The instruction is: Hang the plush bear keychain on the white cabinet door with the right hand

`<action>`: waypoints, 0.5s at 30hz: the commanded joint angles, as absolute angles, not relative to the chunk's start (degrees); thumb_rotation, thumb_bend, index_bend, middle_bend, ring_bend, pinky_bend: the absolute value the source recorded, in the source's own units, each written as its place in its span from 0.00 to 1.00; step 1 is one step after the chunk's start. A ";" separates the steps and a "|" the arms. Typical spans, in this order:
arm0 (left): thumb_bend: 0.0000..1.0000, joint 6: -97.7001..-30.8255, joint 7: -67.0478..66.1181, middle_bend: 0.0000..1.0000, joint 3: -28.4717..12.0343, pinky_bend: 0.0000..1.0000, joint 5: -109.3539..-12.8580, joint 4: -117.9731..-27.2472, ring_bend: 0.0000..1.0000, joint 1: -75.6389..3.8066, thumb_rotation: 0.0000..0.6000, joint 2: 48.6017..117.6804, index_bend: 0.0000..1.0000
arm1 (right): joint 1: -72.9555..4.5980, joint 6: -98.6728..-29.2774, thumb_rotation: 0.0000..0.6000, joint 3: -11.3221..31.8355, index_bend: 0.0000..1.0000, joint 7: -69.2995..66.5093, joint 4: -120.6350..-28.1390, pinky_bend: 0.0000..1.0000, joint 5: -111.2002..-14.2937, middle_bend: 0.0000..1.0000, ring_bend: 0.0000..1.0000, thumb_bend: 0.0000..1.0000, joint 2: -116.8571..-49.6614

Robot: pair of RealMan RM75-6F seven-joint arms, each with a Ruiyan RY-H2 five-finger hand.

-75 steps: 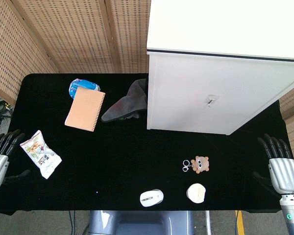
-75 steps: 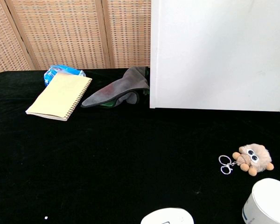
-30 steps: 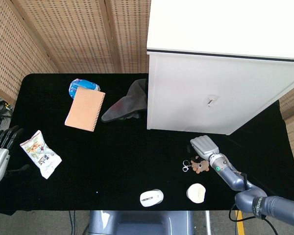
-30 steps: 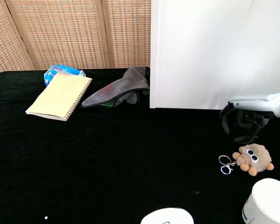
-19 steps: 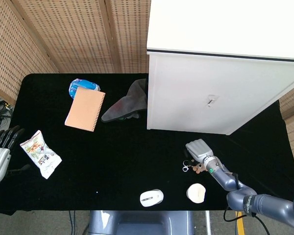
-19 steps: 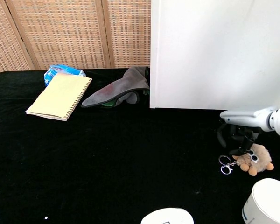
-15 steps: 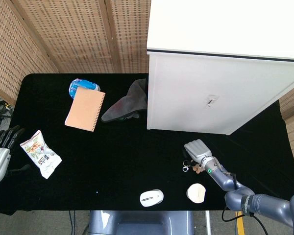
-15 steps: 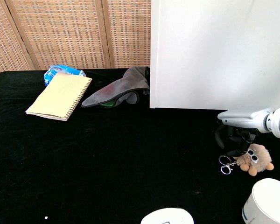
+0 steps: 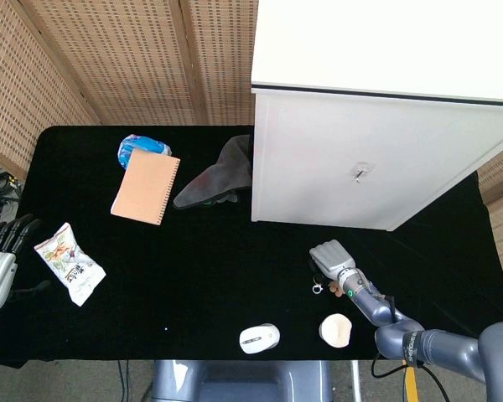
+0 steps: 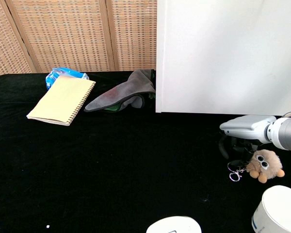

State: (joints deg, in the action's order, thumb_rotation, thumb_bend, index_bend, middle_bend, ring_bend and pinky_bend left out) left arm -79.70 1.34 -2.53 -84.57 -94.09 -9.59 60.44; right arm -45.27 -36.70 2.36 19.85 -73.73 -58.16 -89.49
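Note:
The plush bear keychain (image 10: 264, 164) lies on the black table at the front right, its metal ring (image 10: 234, 174) flat on the cloth to its left. My right hand (image 10: 245, 130) hovers just above the ring and the bear's left side, palm down, dark fingers (image 10: 226, 145) hanging apart towards the ring with nothing in them. In the head view the right hand (image 9: 331, 258) partly covers the bear; the ring (image 9: 318, 289) and the bear's feet show. The white cabinet (image 9: 377, 159) has a small hook (image 9: 362, 172) on its door. My left hand (image 9: 0, 261) rests open at the table's left edge.
A white cup (image 9: 336, 330) and a white mouse (image 9: 260, 338) sit at the front edge near the bear. A notebook (image 9: 146, 188), a blue packet (image 9: 141, 146) and a grey cloth (image 9: 216, 180) lie at the back left; a snack bag (image 9: 69, 261) lies by the left hand.
My right hand has come in from the table's right edge and slid leftward over the bear, lowering towards the ring. The bear, ring and left hand have not moved.

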 commanded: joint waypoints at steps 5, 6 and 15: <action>0.00 -79.63 1.16 0.00 -2.49 0.00 -84.64 -94.14 0.00 -9.65 1.00 60.51 0.00 | -45.44 -36.91 1.00 1.83 0.57 20.24 -73.52 1.00 -57.86 0.94 0.89 0.52 -89.82; 0.00 -79.70 1.11 0.00 -2.49 0.00 -84.68 -94.17 0.00 -9.63 1.00 60.53 0.00 | -45.44 -36.92 1.00 1.69 0.57 20.31 -73.39 1.00 -57.89 0.94 0.89 0.52 -89.95; 0.00 -79.61 0.84 0.00 -2.51 0.00 -84.52 -94.16 0.00 -9.68 1.00 60.65 0.00 | -45.62 -36.84 1.00 1.23 0.57 20.41 -72.24 1.00 -57.64 0.94 0.89 0.52 -90.74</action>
State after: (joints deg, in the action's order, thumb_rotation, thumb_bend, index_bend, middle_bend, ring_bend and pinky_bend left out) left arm -79.61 0.84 -2.51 -84.53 -94.16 -9.68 60.65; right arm -45.61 -36.85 1.24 20.41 -72.25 -57.65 -90.72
